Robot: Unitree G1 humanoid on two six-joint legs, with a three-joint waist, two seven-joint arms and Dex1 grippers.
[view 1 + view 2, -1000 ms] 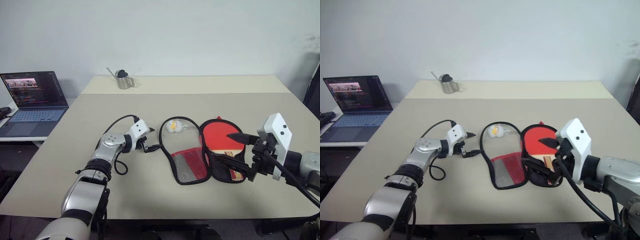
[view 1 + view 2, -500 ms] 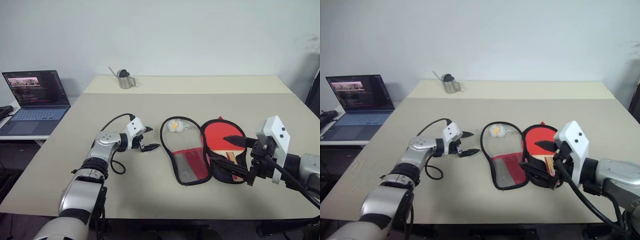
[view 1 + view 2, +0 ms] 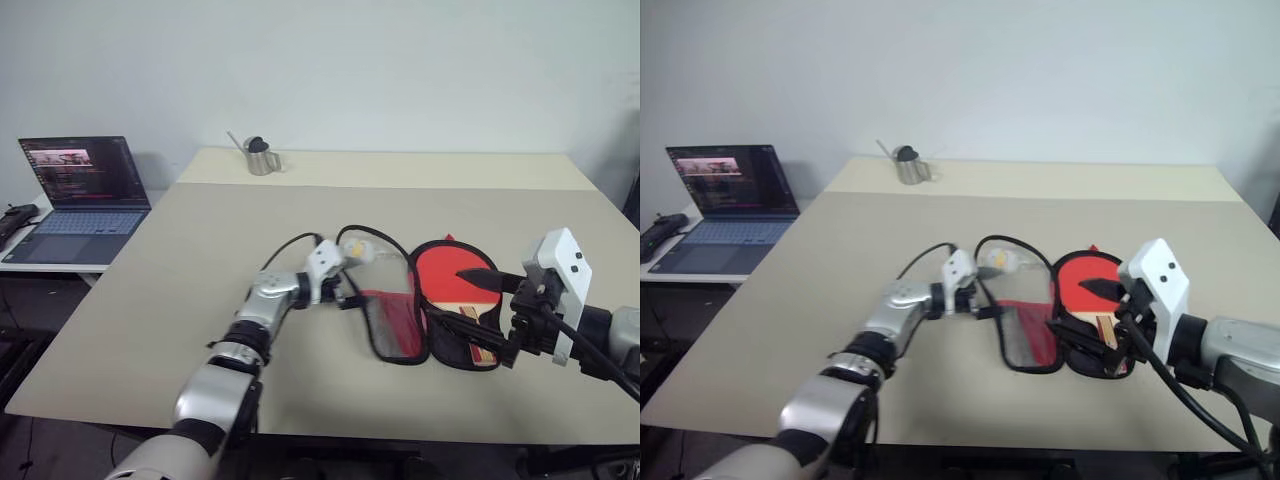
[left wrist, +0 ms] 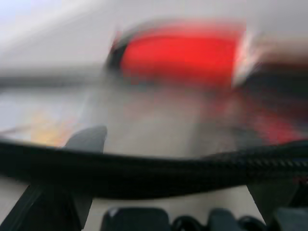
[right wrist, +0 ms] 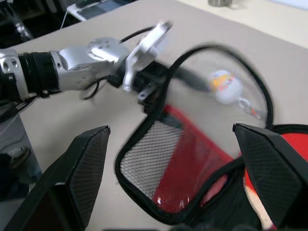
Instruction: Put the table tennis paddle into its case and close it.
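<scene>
Since the table tennis paddle (image 3: 451, 279) already lies in the open case (image 3: 398, 318) at centre frame, the left gripper (image 3: 349, 294), jaws spread and empty, sits at the flap's edge to fold it, while the right gripper (image 3: 470, 308), wide and empty, hovers at lower right.

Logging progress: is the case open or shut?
Open: the case lid half lifted, with the paddle showing inside the other half.

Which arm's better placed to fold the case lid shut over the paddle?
Left, probably. The left gripper is open at the black rim of the case's raised flap. The right gripper, open, hovers over the paddle, which already lies in the other half.
</scene>
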